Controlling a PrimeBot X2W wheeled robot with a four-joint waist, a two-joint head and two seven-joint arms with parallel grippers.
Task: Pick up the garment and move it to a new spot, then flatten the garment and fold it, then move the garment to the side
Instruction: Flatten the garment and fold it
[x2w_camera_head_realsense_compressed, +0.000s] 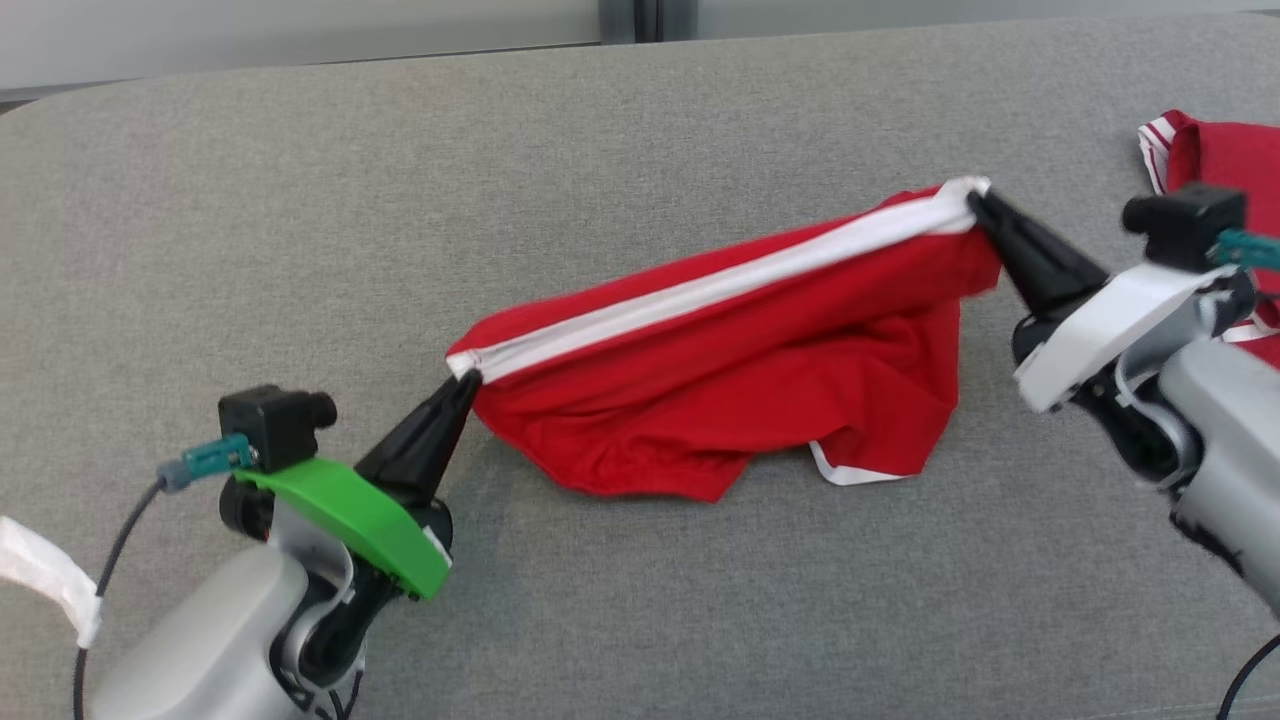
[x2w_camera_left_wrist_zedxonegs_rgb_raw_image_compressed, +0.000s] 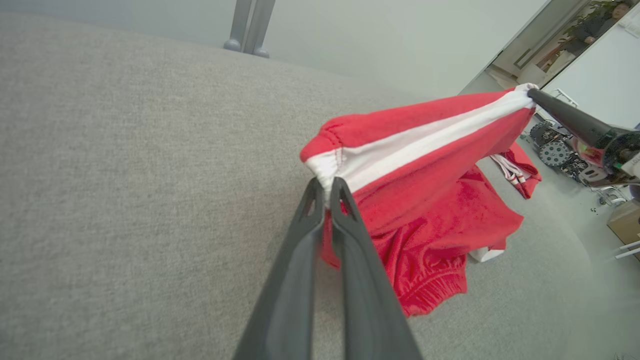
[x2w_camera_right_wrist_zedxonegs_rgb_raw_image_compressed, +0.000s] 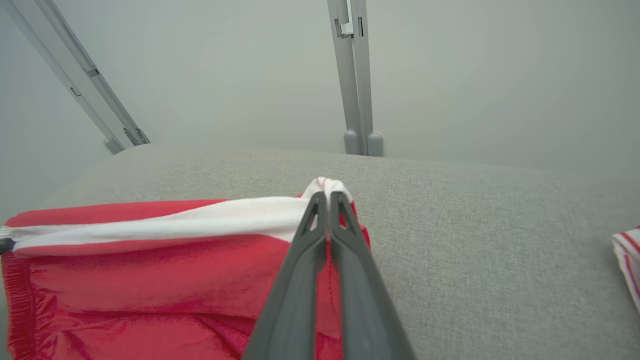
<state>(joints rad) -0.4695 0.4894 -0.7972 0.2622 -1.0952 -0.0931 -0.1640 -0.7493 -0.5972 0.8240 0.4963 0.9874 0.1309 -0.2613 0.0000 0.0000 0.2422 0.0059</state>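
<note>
Red garment (x2w_camera_head_realsense_compressed: 760, 360) strung between both grippers, sagging to the grey surface (x2w_camera_head_realsense_compressed: 300, 200).
Left gripper (x2w_camera_head_realsense_compressed: 465, 385) and right gripper (x2w_camera_head_realsense_compressed: 978, 208) each pinch shut on one end of its white band (x2w_camera_head_realsense_compressed: 700, 290). It looks light, soft and limp; those band ends seem the firmest hold. No label or writing readable. Another red piece (x2w_camera_head_realsense_compressed: 1225, 150) lies beyond the right gripper.

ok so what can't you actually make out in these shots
Head view: what kind of piece the red fabric garment with a white band is; it hangs bunched between the left claw and the right claw, and its own folds hide its lower part.
Head view: the second red-and-white striped garment, cut by the right edge and partly behind the right arm.
</note>
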